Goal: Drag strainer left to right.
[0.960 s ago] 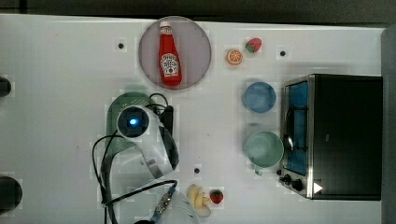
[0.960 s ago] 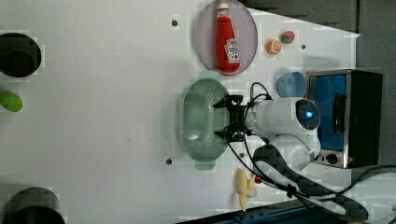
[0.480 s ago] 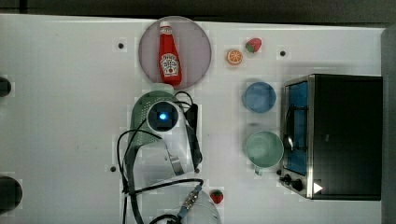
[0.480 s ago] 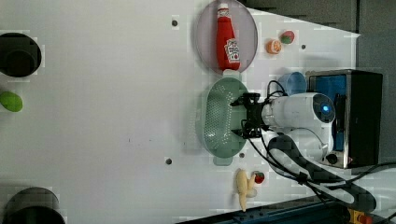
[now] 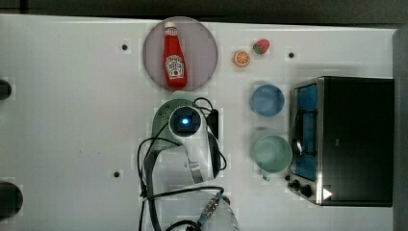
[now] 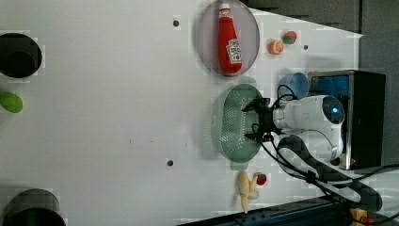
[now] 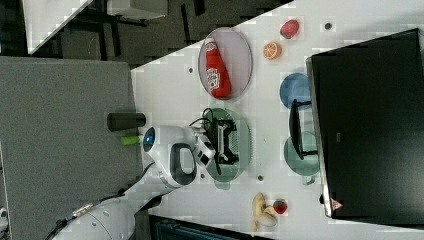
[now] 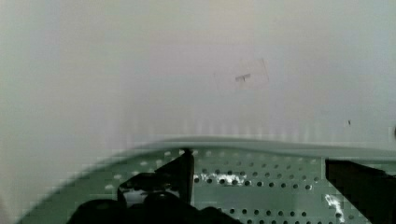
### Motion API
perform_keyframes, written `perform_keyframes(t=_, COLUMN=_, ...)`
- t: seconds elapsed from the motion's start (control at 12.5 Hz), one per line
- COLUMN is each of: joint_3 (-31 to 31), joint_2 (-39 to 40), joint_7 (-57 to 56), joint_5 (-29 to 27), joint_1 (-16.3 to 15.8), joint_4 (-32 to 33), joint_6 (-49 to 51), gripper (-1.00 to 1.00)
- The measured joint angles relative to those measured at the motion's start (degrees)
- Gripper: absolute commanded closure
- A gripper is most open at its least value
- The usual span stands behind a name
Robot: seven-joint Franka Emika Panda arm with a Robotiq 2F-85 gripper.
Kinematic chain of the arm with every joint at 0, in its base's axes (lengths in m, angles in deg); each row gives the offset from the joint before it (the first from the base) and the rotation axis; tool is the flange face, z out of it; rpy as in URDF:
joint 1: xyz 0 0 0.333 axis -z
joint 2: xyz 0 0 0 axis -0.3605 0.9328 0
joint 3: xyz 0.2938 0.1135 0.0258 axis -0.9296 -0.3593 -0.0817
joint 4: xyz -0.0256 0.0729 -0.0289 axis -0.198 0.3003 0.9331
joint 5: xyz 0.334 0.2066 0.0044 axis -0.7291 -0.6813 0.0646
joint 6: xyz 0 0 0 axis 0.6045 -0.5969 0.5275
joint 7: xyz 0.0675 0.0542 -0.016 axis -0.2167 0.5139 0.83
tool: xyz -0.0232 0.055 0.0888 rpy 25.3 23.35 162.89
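The strainer [image 6: 233, 127] is a pale mint-green oval colander with a holed bowl, lying on the white table just below the plate in the left view. My gripper [image 6: 248, 123] reaches down into its bowl with the jaws spread wide and nothing clamped between them. The right view shows the black fingers [image 7: 222, 159] inside the strainer [image 7: 242, 135]. In the wrist view both fingers [image 8: 183, 169] stand apart over the strainer's perforated floor [image 8: 261, 186]. In the top view my arm [image 5: 185, 122] covers most of the strainer [image 5: 165, 115].
A round plate [image 5: 202, 48] holding a ketchup bottle [image 5: 174, 55] lies close to the strainer. A blue cup [image 5: 266, 100], a mint cup [image 5: 272, 154] and a toaster oven [image 5: 346, 139] stand toward the top view's right. A banana [image 6: 243, 190] lies near the table edge.
The gripper and the strainer have slid together toward the top view's right, closer to the cups. The jaws have stayed spread.
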Motion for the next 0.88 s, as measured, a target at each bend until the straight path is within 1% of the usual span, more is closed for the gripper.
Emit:
perform_keyframes(t=0.24, joint_3=3.15, joint_2=-0.04, joint_7=-3.69, joint_5=-0.57, joint_1=-0.37, joint_4=-0.9, joint_6=-0.9, gripper=-1.0)
perform_keyframes(t=0.4, joint_3=5.47, joint_2=-0.49, joint_7=-6.77, joint_5=-2.4, joint_1=-0.79, joint_4=-1.34, joint_6=-0.84, gripper=-1.0)
perform_keyframes(t=0.48, joint_3=6.04, joint_2=-0.62, joint_7=-7.64, joint_5=-2.06, joint_1=-0.49, joint_4=-1.34, joint_6=-1.57, gripper=-1.0)
perform_keyframes(t=0.56, joint_3=6.56, joint_2=-1.13, joint_7=-8.14, joint_5=-0.3, joint_1=0.05, joint_4=-1.12, joint_6=-0.95, gripper=-1.0)
perform_keyframes(t=0.64, joint_3=6.97, joint_2=-1.31, joint_7=-8.42, joint_5=-0.13, joint_1=0.66, joint_4=-1.01, joint_6=-0.9, gripper=-1.0)
perform_keyframes(t=0.88, joint_3=10.91, joint_2=-1.33, joint_7=-10.07, joint_5=-1.01, joint_1=0.39, joint_4=-1.57, joint_6=-2.18, gripper=-1.0)
